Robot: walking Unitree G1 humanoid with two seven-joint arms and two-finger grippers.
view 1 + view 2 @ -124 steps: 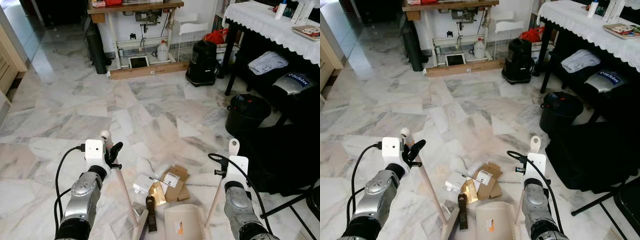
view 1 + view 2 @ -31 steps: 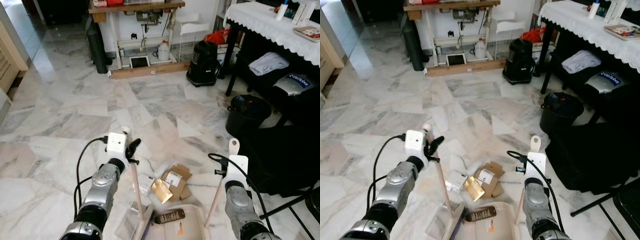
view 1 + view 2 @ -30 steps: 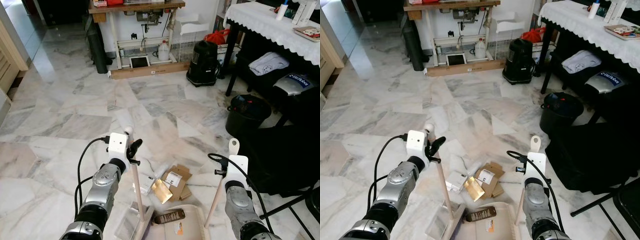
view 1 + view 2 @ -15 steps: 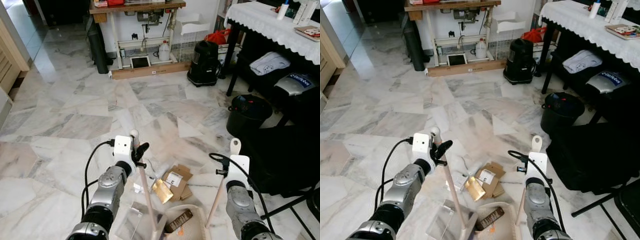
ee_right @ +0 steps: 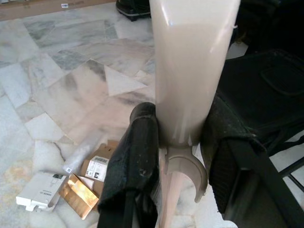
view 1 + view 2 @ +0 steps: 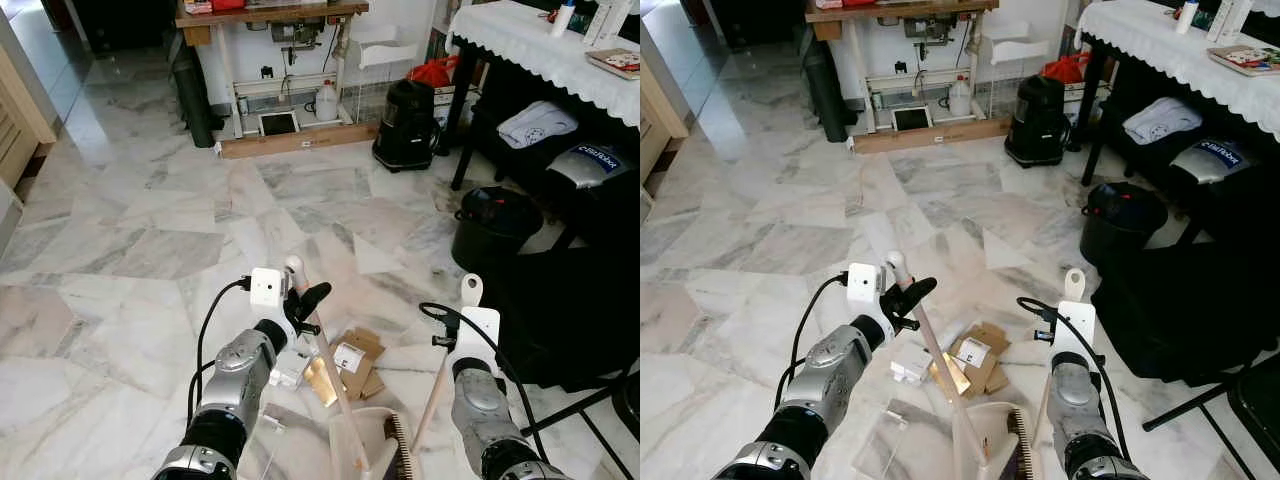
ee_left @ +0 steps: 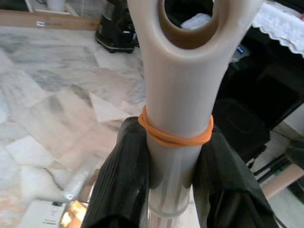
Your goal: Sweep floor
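Broom handle [image 6: 322,360] clenched in left pincer [image 6: 300,305], dustpan handle [image 6: 437,385] gripped by right pincer [image 5: 185,142], cardboard scraps [image 6: 350,360] on marble floor [image 6: 150,220].

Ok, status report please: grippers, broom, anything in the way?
Left gripper shut on broom handle. Right gripper shut on dustpan handle. Cardboard scraps on floor ahead of dustpan.

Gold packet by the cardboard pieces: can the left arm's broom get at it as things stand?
Probably yes. The gold packet lies on open floor just beside the broom shaft, which the left gripper holds; nothing stands between them, and the dustpan sits right behind.
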